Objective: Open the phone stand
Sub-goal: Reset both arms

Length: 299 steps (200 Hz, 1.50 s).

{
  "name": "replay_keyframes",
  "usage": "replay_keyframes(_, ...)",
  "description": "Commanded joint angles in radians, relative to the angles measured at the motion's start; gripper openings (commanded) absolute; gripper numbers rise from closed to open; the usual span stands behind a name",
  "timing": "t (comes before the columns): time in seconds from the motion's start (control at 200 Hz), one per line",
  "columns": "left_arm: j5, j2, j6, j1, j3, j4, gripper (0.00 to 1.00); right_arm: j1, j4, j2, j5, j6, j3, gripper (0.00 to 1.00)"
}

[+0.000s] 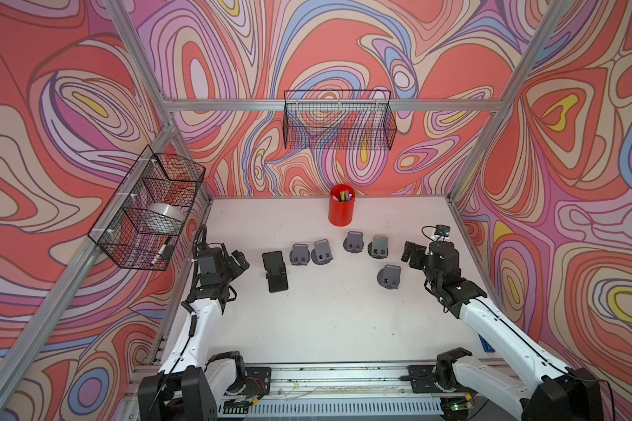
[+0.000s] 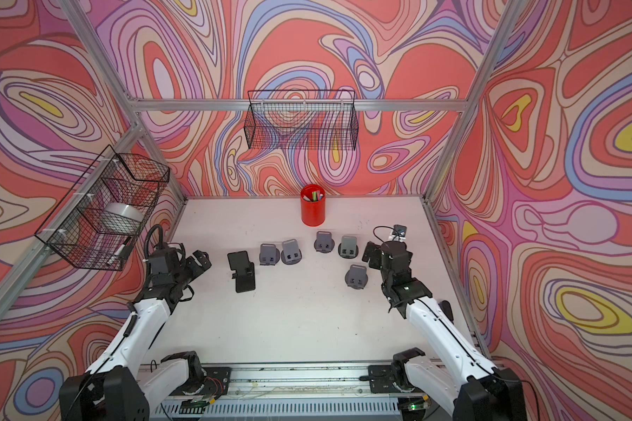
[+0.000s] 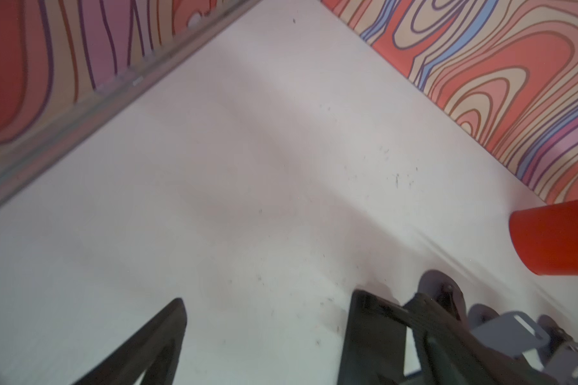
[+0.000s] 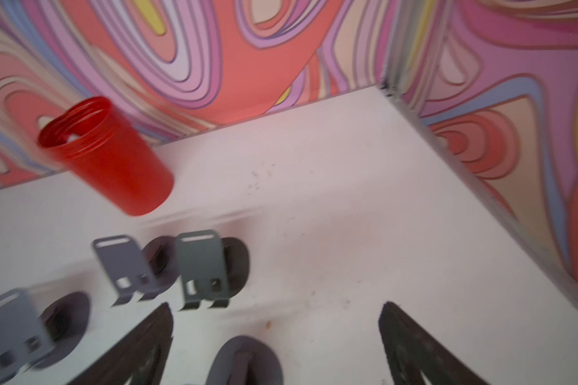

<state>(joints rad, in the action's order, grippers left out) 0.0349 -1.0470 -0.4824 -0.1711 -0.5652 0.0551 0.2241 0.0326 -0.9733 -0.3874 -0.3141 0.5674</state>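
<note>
— Found the phone stand [image 1: 275, 271] where?

— On the counter [image 1: 325, 320], toward the left side. Near the left claw [image 1: 242, 263] but apart from it, and just beside the nearest of the grey stands [image 1: 300, 254]. Black, made of two flat plates joined at a hinge. Seemed already partly unfolded, though hard to tell from above.

— Heavy?

— Judged light and stiff: thin, rigid plates, probably smooth and a little slippery. Likely to skate across the counter under a one-sided push. Not fragile, barring a forced hinge.

— Where to take hold, then?

— Would pin the lower plate with one claw and pinch the free edge of the upper plate with the other. Better well away from the hinge, for leverage.

— And the claws?

— Saw the left claw spread wide, gripping nothing and touching nothing. Showed only bare counter beyond one of its fingers [image 3: 154, 340] in the left wrist view. Saw the right claw [image 1: 411, 257] gaping just as wide and equally empty. Hung at the right side of the counter next to the grey stands, well apart from the black one. Had a grey stand's round base on the counter below the gap, untouched as far as visible.

— Anything else about?

— A red cup [image 1: 340, 209] of pens at the back, away from both claws.
</note>
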Motion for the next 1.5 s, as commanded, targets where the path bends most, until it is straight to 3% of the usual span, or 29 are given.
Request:
replay_keyframes(0.0,0.126,-0.019,0.168,0.004,0.098,-0.274,1.0,-0.026,-0.268,0.009,-0.183,0.055,-0.101,0.98)
replay_keyframes(0.105,0.091,-0.066,0.234,0.005,0.164,-0.446,1.0,-0.079,-0.297,-0.071,-0.205,0.052,-0.116,0.98)
replay_keyframes(0.336,0.007,-0.25,0.357,0.023,0.228,-0.732,1.0,-0.129,-0.594,-0.301,-0.135,0.143,-0.178,0.98)
replay_keyframes(0.516,-0.05,-0.292,0.408,0.027,0.148,-0.62,1.0,-0.132,-0.798,-0.5,-0.095,0.234,-0.157,0.98)
replay_keyframes(0.641,-0.132,-0.275,0.453,0.046,0.179,-0.663,1.0,-0.144,-0.914,-0.569,-0.047,0.263,-0.147,0.98)
replay_keyframes(0.796,-0.139,-0.288,0.443,0.107,0.25,-0.857,1.0,-0.159,-1.018,-0.674,0.013,0.255,-0.137,0.99)
replay_keyframes(0.917,-0.13,-0.383,0.449,0.131,0.28,-1.021,1.0,-0.161,-0.972,-0.682,0.042,0.26,-0.113,0.98)
replay_keyframes(1.087,-0.093,-0.499,0.495,0.174,0.257,-1.087,1.0,-0.168,-0.976,-0.703,0.103,0.27,-0.106,0.99)
replay_keyframes(1.307,-0.057,-0.48,0.482,0.174,0.183,-0.905,1.0,-0.175,-1.033,-0.745,0.114,0.267,-0.116,0.98)
replay_keyframes(1.493,-0.01,-0.489,0.464,0.174,0.185,-0.93,1.0,-0.176,-1.028,-0.746,0.115,0.266,-0.113,0.98)
